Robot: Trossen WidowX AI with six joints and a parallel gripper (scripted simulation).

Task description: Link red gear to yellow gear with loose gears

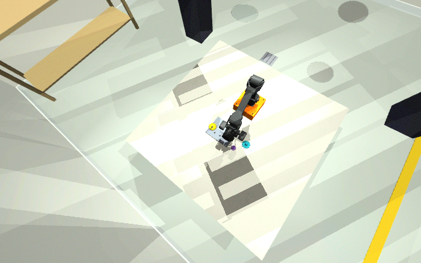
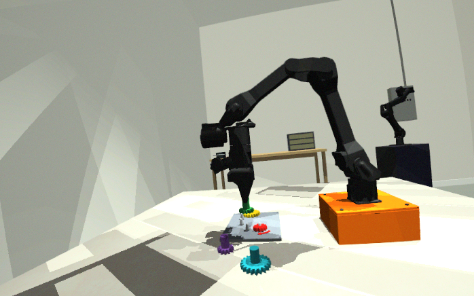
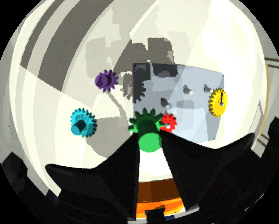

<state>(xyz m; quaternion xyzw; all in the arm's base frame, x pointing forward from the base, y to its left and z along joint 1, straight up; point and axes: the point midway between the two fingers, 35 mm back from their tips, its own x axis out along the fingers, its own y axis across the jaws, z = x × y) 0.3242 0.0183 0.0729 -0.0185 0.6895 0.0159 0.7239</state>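
in the wrist view, read from left to right. the cyan gear [image 1: 245,144] [image 2: 255,263] [image 3: 91,120] stands on the table at the far left, off the grey board [image 1: 210,132] [image 2: 274,235] [image 3: 202,122]. next is the purple gear [image 1: 233,148] [image 2: 225,249] [image 3: 110,80], also loose, stem up.

at centre, the gripper [image 1: 228,134] [image 2: 245,201] [image 3: 150,140] has its fingers clamped on the stem of the green gear [image 2: 246,210] [image 3: 146,121]. the gear hangs directly below the fingertips, stem close to upright, raised above the board surface.

to its right is the red gear [image 2: 259,227] [image 3: 169,122], seated on its peg and partly covered by the green teeth in this view. three bare pegs [image 1: 219,135] [image 2: 247,227] [image 3: 188,90] follow, up and to the right of the held gear; the yellow gear [image 1: 212,126] [image 2: 251,213] [image 3: 217,105] is at the far right.

the next move should carry the held gear toward the bare pegs. align the bore with the chosen peg before lowering; keep the stem axis parallel to the peg. caution: an offset descent may catch the red teeth or jam the bore. the correct peg cannot be confirmed from these views.
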